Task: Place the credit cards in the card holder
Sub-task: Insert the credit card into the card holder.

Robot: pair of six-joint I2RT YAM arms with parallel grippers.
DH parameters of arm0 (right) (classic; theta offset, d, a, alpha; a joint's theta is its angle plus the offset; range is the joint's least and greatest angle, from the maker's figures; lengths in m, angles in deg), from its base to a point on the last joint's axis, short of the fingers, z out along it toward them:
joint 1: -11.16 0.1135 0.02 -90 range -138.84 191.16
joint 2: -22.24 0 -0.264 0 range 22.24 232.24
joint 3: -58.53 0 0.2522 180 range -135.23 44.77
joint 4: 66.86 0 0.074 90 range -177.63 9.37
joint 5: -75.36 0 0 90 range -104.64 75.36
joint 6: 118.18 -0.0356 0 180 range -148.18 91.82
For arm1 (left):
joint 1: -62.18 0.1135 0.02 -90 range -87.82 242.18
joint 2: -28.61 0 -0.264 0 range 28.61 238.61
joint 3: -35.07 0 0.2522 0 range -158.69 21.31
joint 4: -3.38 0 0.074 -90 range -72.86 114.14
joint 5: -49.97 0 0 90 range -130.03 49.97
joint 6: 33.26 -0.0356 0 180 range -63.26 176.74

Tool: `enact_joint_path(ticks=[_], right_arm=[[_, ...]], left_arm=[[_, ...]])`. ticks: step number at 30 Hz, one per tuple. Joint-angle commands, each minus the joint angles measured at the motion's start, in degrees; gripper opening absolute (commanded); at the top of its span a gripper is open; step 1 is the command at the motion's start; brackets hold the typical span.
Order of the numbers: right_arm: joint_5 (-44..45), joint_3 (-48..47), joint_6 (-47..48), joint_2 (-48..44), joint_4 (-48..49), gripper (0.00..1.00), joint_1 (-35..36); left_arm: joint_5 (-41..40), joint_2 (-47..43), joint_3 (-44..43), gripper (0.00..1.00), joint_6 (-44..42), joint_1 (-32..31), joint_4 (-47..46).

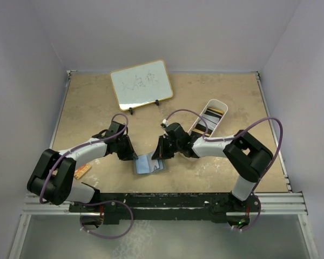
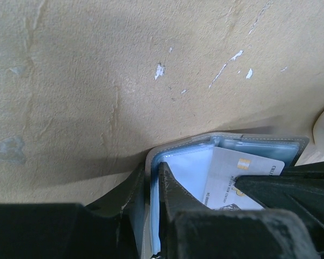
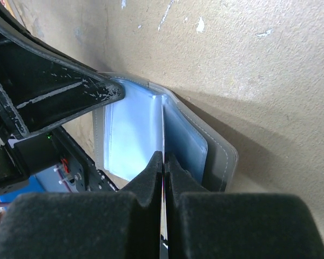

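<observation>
While left fingers (image 2: 173, 199) pin card holder (image 1: 150, 164), right fingers (image 3: 146, 183) grip card (image 2: 243, 172); tray (image 1: 216, 102) behind.

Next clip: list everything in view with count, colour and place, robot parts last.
card holder: one, grey, light blue inside, open, near centre
white-grey card: one, at the holder's pocket
cards: yellow-orange and black, count unclear, in tray
tray: one, white, right of centre
whiteboard: one, yellow-framed, far centre
small board: one, orange-brown, near left
table: one, tan
left gripper: black, clamping card holder's flap
right gripper: black, clamping white-grey card
</observation>
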Motion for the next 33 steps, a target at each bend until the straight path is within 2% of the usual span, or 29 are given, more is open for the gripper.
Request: enact_joint_path(ticks=[1,33], right_arm=[[-2.10,0.60,-0.51,0.87,3.78,0.00,-0.18],[-7.39,5.22,-6.27,2.71,16.52,0.00,-0.91]], left_arm=[[-1.63,1.08,-0.56,0.09,-0.85,-0.33,0.26],[-1.74,0.20,0.05,0.09,1.12,-0.37,-0.54]])
